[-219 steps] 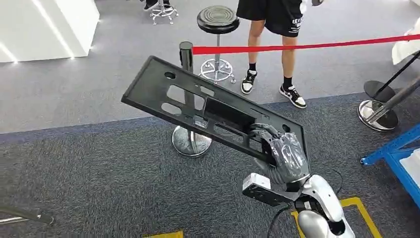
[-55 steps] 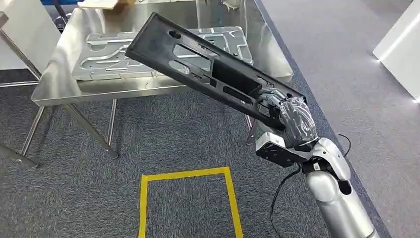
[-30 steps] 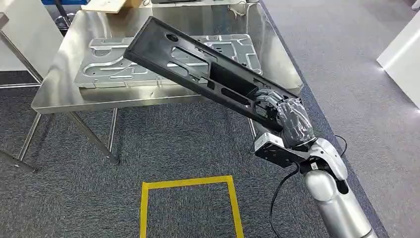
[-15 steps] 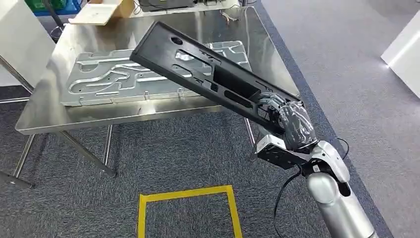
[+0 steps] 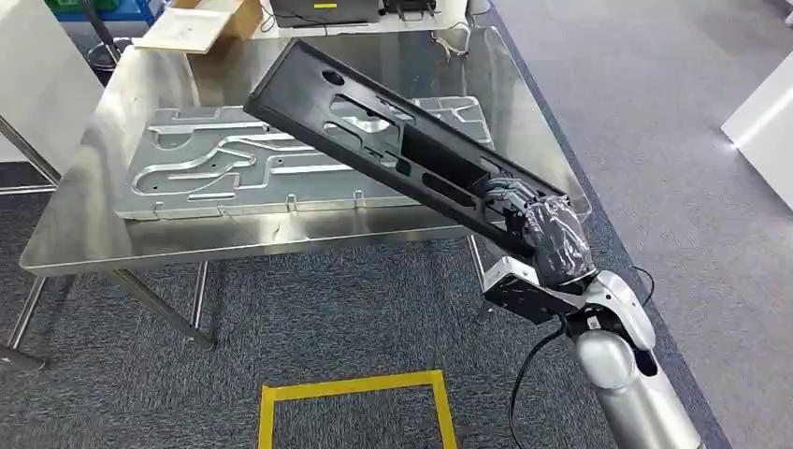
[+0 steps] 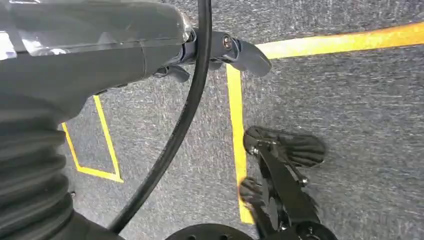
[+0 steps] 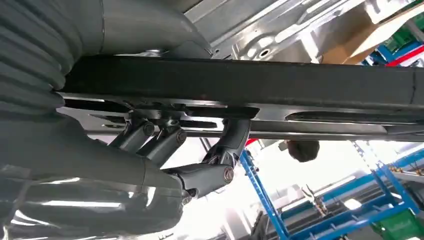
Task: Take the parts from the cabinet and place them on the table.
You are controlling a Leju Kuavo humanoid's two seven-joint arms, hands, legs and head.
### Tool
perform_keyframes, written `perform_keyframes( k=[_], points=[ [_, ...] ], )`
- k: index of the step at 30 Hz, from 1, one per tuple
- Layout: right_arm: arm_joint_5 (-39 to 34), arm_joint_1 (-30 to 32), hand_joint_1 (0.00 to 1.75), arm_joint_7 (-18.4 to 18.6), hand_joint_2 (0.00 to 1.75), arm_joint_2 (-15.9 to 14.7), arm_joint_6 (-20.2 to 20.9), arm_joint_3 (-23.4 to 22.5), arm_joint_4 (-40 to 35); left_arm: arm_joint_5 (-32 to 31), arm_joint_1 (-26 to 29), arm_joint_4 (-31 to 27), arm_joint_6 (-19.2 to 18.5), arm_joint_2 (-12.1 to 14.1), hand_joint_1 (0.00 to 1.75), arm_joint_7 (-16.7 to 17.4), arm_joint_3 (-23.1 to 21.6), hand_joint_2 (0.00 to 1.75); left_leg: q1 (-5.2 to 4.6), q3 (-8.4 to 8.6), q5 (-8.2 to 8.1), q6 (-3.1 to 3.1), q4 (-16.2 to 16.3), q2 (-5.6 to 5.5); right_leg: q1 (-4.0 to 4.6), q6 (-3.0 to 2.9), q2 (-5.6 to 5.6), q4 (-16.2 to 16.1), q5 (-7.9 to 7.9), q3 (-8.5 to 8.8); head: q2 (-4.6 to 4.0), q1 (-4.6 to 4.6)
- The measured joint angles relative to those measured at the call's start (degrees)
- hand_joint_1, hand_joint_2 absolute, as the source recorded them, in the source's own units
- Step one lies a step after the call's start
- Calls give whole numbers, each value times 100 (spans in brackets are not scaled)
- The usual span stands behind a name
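Observation:
My right hand (image 5: 545,232) grips one end of a long black slotted panel (image 5: 393,140). The panel slants up and to the left, and its far end hangs over the steel table (image 5: 103,238). In the right wrist view the dark fingers (image 7: 220,172) curl around the panel's edge (image 7: 260,85). A large silver stamped plate (image 5: 271,164) lies flat on the table beneath the panel. My left hand (image 6: 125,55) hangs over the carpet with nothing in it, its fingertips (image 6: 245,52) apart.
A yellow taped square (image 5: 355,388) marks the carpet in front of the table. A cardboard box (image 5: 201,26) sits at the table's far edge. A white block (image 5: 762,122) stands at the right. Blue racking (image 7: 270,200) appears in the right wrist view.
The camera turned from a roped-off area with a person to the steel table, which has since drawn closer. The panel stays in my right hand, its far end now over the table.

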Motion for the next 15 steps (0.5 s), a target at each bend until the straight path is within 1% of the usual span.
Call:
perform_keyframes(
  k=[1, 2, 3, 4, 5, 6, 7, 8, 9, 10, 11, 12, 13, 14, 15],
  points=[
    [4, 26, 175, 9, 175, 2, -2, -9, 0, 0, 5, 9, 0, 0, 0, -2, 0, 175, 0, 100, -71, -13, 0, -10, 1, -23, 1, -365, 283, 76, 0, 0],
    [28, 56, 175, 24, 175, 2, -2, -28, -11, -4, 4, 26, 0, 0, 0, -13, 0, 175, -2, 208, -151, -33, -3, -12, 5, -55, 5, -847, 702, 202, 0, 0],
    [57, 93, 175, 41, 175, 2, -4, -52, -26, -15, 14, 44, -2, 0, 0, -26, 0, 175, -3, 238, -227, -52, -21, -12, 11, -87, 24, -1301, 1191, 310, 0, 2],
    [70, 139, 175, 46, 175, 4, -11, -66, -28, -18, -1, 48, -4, 0, 0, -31, 0, 175, -25, 362, -305, -78, 39, -37, 32, -145, 30, -1388, 1236, 296, 0, -2],
    [105, 178, 175, 57, 175, 4, -17, -76, -39, -17, -8, 52, -17, 0, 0, -42, 0, 175, -49, 358, -365, -128, 4, -57, 64, -197, 18, -1343, 1106, 343, 0, 0],
    [147, 220, 175, 92, 175, 9, -17, -83, -70, -26, -8, 52, -22, 2, 0, -44, 0, 175, -48, 450, -393, -161, -38, -53, 62, -240, 33, -1357, 1168, 378, 0, 4],
    [172, 232, 175, 101, 175, 9, -15, -90, -77, -26, 1, 52, -33, 2, 0, -50, 0, 175, -50, 446, -313, -174, 109, -64, 28, -275, 45, -1397, 1146, 420, 0, 0],
    [179, 233, 175, 103, 175, 9, -11, -90, -79, -26, 2, 52, -37, 7, 0, -50, -2, 175, -57, 461, -315, -198, 152, -73, -2, -323, 45, -1404, 1120, 520, 0, 2],
    [186, 230, 175, 105, 175, 9, -4, -90, -85, -33, -3, 52, -37, 24, 0, -48, -2, 175, -37, 421, -336, -221, 316, -53, -4, -368, 46, -1427, 1096, 593, 0, -2],
    [214, 199, 175, 109, 175, -2, 37, -90, -83, -33, -22, 52, -39, 22, 0, -50, -2, 175, -26, 245, -369, -253, 644, -48, -11, -399, 41, -1428, 1048, 641, 0, 0],
    [234, 156, 175, 111, 175, -4, 90, -87, -74, -39, -31, 52, -42, 22, 0, -48, -2, 175, -2, -1, -510, -284, 1022, -48, -11, -420, 41, -1428, 1006, 676, 0, -2],
    [256, 115, 175, 111, 175, -4, 169, -65, -46, -42, -29, 52, -42, 22, 0, -48, -2, 175, 20, -280, -743, -312, 1412, -49, -11, -425, 40, -1428, 956, 721, 0, -2],
    [258, 68, 175, 109, 175, -4, 227, -31, -11, -52, -20, 52, -42, 22, 0, -48, -2, 175, 39, -509, -924, -338, 1665, -48, -10, -427, 41, -1428, 910, 764, 0, 0],
    [267, -19, 175, 111, 175, -4, 304, 13, 42, -83, -13, 52, -42, 22, 0, -46, -2, 175, 52, -680, -1006, -356, 1742, -48, -10, -423, 42, -1428, 858, 818, 0, 0],
    [284, -136, 175, 111, 175, -4, 389, 74, 113, -96, -10, 52, -42, 24, 0, -33, -6, 175, 53, -728, -903, -354, 1606, -48, -11, -420, 45, -1428, 814, 880, 0, 0]
  ],
)
